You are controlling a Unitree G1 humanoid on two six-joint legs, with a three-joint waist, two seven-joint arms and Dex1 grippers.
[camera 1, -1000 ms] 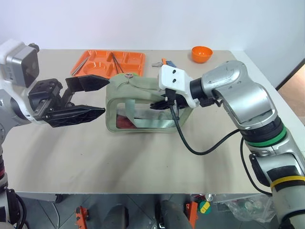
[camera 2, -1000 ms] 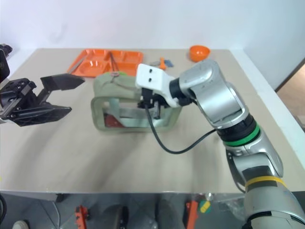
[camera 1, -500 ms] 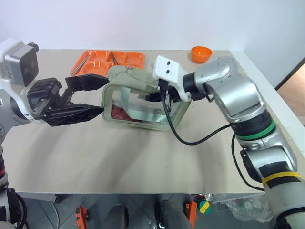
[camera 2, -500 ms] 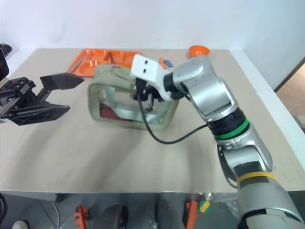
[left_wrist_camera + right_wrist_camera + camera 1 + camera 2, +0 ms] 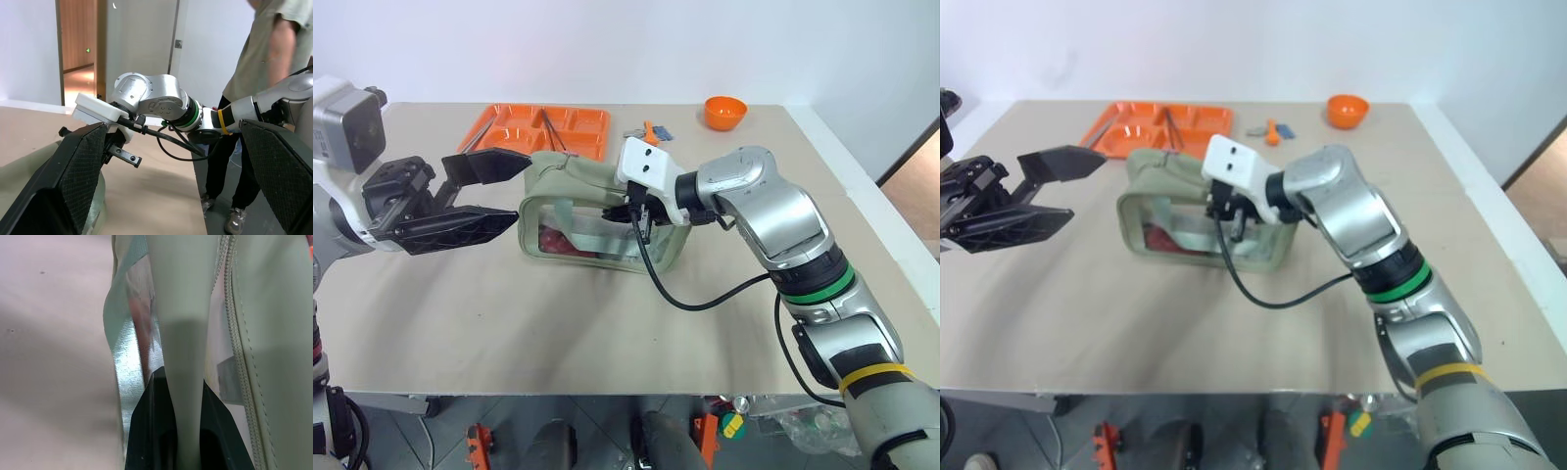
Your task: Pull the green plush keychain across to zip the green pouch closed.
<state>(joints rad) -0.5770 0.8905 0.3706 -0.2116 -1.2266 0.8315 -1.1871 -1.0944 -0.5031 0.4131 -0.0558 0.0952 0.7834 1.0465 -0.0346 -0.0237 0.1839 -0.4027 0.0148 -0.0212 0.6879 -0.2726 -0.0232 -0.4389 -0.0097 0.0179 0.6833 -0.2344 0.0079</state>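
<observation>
— Jaws, each side?
— Right gripper (image 5: 188,431) pinches the rim of the green pouch (image 5: 570,186) mid-bench (image 5: 607,313); left gripper (image 5: 494,191) gapes beside the pouch's end.

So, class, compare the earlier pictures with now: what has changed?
The right gripper, shut on the rim, has dragged the pouch left, towards the left gripper, swinging it slightly. The left gripper stayed open and in place; the tray and bowl did not move.
</observation>
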